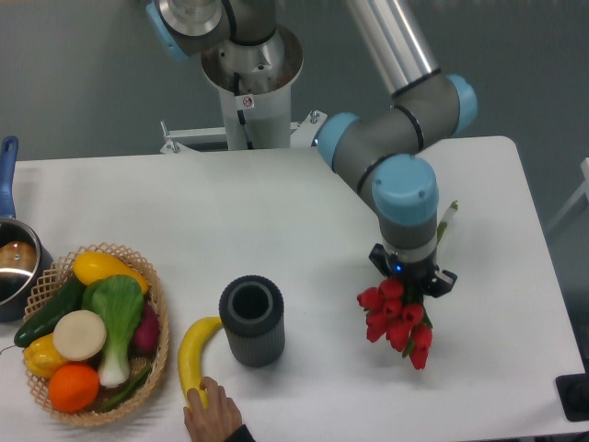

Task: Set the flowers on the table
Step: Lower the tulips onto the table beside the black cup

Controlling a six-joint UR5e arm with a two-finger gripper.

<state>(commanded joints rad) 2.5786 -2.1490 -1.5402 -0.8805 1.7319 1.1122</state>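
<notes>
The flowers, a bunch of red tulip buds, are held in my gripper over the right of the white table. The buds stick out below and to the left of the gripper. A thin green stem end pokes out up and to the right behind the wrist. The gripper points straight down over the middle of the bunch and is closed on the stems. Its fingertips are hidden beneath the wrist and the buds. I cannot tell whether the bunch touches the tabletop.
A dark grey ribbed vase stands left of the flowers. A banana lies beside it with a person's hand on its end. A wicker basket of fruit and vegetables sits at the front left. A pot is at the left edge.
</notes>
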